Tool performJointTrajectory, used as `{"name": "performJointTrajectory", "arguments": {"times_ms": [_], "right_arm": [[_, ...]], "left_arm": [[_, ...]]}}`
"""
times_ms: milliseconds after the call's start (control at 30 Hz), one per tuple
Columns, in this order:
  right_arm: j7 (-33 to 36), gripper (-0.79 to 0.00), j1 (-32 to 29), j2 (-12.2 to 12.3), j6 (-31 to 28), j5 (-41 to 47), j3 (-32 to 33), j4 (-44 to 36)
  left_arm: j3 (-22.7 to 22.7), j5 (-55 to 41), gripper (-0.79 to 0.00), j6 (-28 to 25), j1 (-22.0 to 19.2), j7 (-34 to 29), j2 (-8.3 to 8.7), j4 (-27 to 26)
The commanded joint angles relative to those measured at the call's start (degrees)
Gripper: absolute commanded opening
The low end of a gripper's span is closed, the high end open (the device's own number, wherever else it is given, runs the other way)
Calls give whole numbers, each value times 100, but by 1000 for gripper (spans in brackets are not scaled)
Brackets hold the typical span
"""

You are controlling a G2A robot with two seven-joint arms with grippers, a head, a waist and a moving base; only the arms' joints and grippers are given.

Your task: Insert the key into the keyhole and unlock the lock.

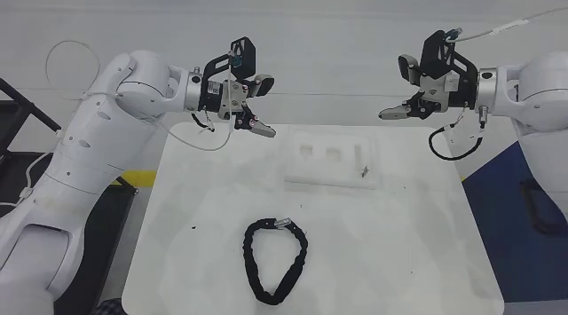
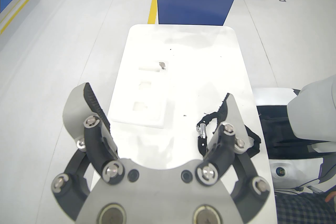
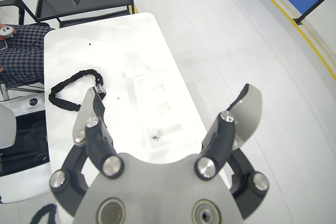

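Item 1, chain lock [image 1: 248, 257] [image 2: 210, 116] [image 3: 63, 105]: black sleeved chain closed into a loop, lying flat on the white table [image 1: 204, 253] on the robot's side of the foam tray and apart from it, with its silver lock end turned toward the tray. Item 2, foam tray [image 1: 328, 173] [image 2: 151, 104] [image 3: 147, 114]: white block with three shallow recesses in a row, set at about the middle of the table's far edge. Item 3, key [image 1: 365, 171] [image 2: 162, 65] [image 3: 155, 137]: small and metal, resting on the tray at the outer end of its longest recess, at the tray end nearest the right gripper; nothing grips it. Item 4, left gripper [image 1: 264, 107] [image 2: 157, 92]: held in the air off the tray end opposite the key and slightly to the tray's far side, fingers spread wide and empty; the key lies the whole tray away from them. Item 5, right gripper [image 1: 397, 90] [image 3: 169, 88]: held in the air off the tray's key end, also to the tray's far side, fingers spread wide and empty; its own camera sees the key between the two fingers, down on the tray and well clear of both. Item 6, blue cabinet [image 2: 194, 4]: standing on the floor beyond the tray's key end, past the table edge.
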Motion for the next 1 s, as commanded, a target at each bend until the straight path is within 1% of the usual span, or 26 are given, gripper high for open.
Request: {"name": "performJointTrajectory", "arguments": {"times_ms": [0, 633, 700, 833, 967], "right_arm": [[0, 0, 0, 0, 0, 0, 0, 0], [0, 0, 0, 0, 0, 0, 0, 0], [-108, 0, -106, -5, 111, -60, -45, 27], [-201, 0, -194, -44, 448, -104, -233, 424], [-264, 0, -202, -123, 589, 27, -500, 906]], "left_arm": [[0, 0, 0, 0, 0, 0, 0, 0], [0, 0, 0, 0, 0, 0, 0, 0], [0, 0, 0, 0, 0, 0, 0, 0], [0, 0, 0, 0, 0, 0, 0, 0], [0, 0, 0, 0, 0, 0, 0, 0]]}}
